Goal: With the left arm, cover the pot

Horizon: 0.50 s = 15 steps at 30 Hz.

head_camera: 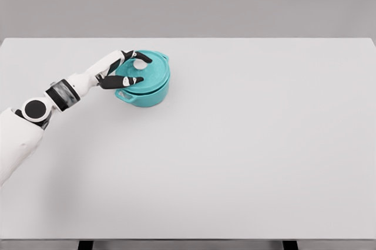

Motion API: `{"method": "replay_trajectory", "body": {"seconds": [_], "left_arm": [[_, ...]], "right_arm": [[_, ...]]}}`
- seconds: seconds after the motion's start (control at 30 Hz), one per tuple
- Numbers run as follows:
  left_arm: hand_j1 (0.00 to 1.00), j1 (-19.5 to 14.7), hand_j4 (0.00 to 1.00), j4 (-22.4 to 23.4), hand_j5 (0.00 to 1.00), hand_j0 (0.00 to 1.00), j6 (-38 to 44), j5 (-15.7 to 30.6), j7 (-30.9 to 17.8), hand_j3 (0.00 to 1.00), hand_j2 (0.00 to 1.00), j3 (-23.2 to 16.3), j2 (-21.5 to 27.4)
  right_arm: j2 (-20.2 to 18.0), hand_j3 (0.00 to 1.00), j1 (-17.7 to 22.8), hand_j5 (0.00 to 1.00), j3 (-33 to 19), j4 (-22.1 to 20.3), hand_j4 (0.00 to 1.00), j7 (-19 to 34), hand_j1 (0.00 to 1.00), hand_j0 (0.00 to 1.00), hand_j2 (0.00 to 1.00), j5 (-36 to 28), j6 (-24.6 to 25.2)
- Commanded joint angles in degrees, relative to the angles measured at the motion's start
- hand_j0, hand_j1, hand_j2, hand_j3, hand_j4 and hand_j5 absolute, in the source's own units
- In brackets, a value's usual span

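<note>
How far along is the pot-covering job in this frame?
Mostly done: the teal lid sits on the teal pot, roughly level. In hand: the left hand is at the lid, fingers beside its white knob. Left: letting go and withdrawing.

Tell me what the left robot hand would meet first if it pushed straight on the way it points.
The left robot hand points right, fingers around the white knob on the teal round lid; the knob comes first, though depth is unclear.

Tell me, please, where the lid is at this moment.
In the head view, the teal lid sits on the pot, left of the table's middle, under the left hand.
</note>
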Motion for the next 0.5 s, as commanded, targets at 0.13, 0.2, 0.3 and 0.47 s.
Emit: {"method": "replay_trajectory", "body": {"seconds": [0.13,0.2,0.3,0.47], "left_arm": [[0.81,0.0,0.81,-0.2,0.81,0.81,-0.33,-1.87,-0.34,0.81,0.81,-0.65,0.78],[0.86,-0.09,0.86,-0.2,0.86,0.86,-0.33,-1.87,-0.34,0.86,0.86,-0.57,0.96],[0.87,-0.09,0.87,-0.2,0.87,0.87,-0.33,-1.78,-0.34,0.87,0.87,-0.57,1.05],[0.9,-0.18,0.9,-0.2,0.9,0.9,-0.33,-1.61,-0.52,0.9,0.9,0.14,0.96]], "right_arm": [[0.0,1.0,0.0,1.0,-0.01,0.0,1.0,0.02,1.0,1.0,1.0,0.03,-0.03],[0.0,1.0,0.0,1.0,-0.01,0.0,1.0,0.02,1.0,1.0,1.0,0.03,-0.03],[0.0,1.0,0.0,1.0,-0.01,0.0,1.0,0.02,1.0,1.0,1.0,0.03,-0.03],[0.0,1.0,0.0,1.0,-0.01,0.0,1.0,0.02,1.0,1.0,1.0,0.03,-0.03]]}}
